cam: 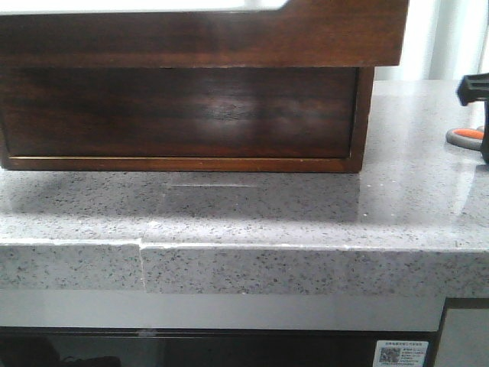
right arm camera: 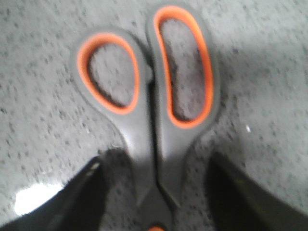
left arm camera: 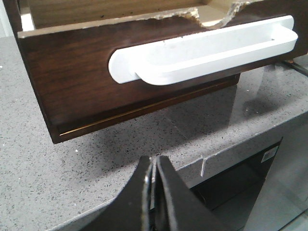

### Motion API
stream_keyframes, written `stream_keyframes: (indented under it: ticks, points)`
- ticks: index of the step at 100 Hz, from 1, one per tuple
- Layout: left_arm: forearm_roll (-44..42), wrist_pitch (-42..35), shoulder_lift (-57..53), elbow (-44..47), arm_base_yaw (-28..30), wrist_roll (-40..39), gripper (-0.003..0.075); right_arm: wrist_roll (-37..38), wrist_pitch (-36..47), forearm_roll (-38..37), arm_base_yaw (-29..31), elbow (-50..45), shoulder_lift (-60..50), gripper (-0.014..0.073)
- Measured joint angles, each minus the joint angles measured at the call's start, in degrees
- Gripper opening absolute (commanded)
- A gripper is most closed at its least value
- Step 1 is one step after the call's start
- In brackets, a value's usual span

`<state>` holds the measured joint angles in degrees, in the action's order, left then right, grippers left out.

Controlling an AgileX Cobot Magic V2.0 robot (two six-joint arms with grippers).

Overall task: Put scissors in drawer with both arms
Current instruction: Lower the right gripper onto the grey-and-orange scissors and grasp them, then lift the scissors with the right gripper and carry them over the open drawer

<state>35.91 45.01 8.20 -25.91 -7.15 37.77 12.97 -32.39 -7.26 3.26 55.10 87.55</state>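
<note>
Speckled grey counter [cam: 306,229] carries drawer [cam: 179,111]; right tool [right arm camera: 156,192] wide astride scissors [right arm camera: 154,110], left tool [left arm camera: 155,192] closed.

Counter: grey speckled stone countertop [cam: 252,206] with a thick front edge, one vertical seam [cam: 142,267] left of centre.
Below counter: pale band, then a dark glossy panel [cam: 191,350] (a small white QR label [cam: 403,355] sits at its right).
Back right: pale curtain-like folds [cam: 451,38], brightly lit.
Light: soft glare on the stone, a shadow under the wooden box.
</note>
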Motion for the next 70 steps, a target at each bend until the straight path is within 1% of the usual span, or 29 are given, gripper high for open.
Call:
stream_keyframes:
  ticks: [2, 5, 6, 7, 9, 10, 32, 39, 45, 54, 70]
  points:
    - [0.0, 0.0, 0.0, 0.0, 0.0, 0.0, -0.0019, 0.0, 0.0, 0.11, 0.0, 0.22, 0.15, 0.0164]
    - [0.0, 0.0, 0.0, 0.0, 0.0, 0.0, -0.0019, 0.0, 0.0, 0.45, 0.0, 0.33, 0.33, 0.0064]
    - [0.0, 0.0, 0.0, 0.0, 0.0, 0.0, -0.0019, 0.0, 0.0, 0.62, 0.0, 0.32, 0.33, 0.0043]
    - [0.0, 0.0, 0.0, 0.0, 0.0, 0.0, -0.0019, 0.0, 0.1, 0.76, 0.0, 0.32, 0.45, 0.0]
    - [0.0, 0.0, 0.0, 0.0, 0.0, 0.0, -0.0019, 0.0, 0.09, 0.87, 0.0, 0.46, 0.45, -0.0041]
    - [0.0, 0.0, 0.0, 0.0, 0.0, 0.0, -0.0019, 0.0, 0.23, 0.88, 0.0, 0.46, 0.45, -0.0083]
    - [0.13, 0.11, 0.0, 0.0, 0.0, 0.1, -0.0019, 0.0, -0.37, 1.68, 0.0, 0.28, -0.98, -0.0076]
    - [0.13, 0.33, 0.0, 0.0, 0.0, 0.1, -0.0019, 0.0, -2.17, 2.47, 0.0, -0.35, -4.02, -0.0076]
    - [0.25, 0.63, 0.0, 0.0, 0.0, 0.1, -0.0019, 0.0, -2.02, 2.72, -0.59, -0.8, -8.83, -0.0076]
    - [0.94, 1.09, 0.0, 0.0, 0.0, 0.1, -0.0019, 0.0, 1.92, 2.85, -2.38, -0.61, -18.21, -0.0076]
    - [2.49, 1.19, 0.0, 0.0, 0.0, 0.1, -0.0019, -1.39, 14.34, 2.92, -8.35, 2.86, -33.13, -0.0076]
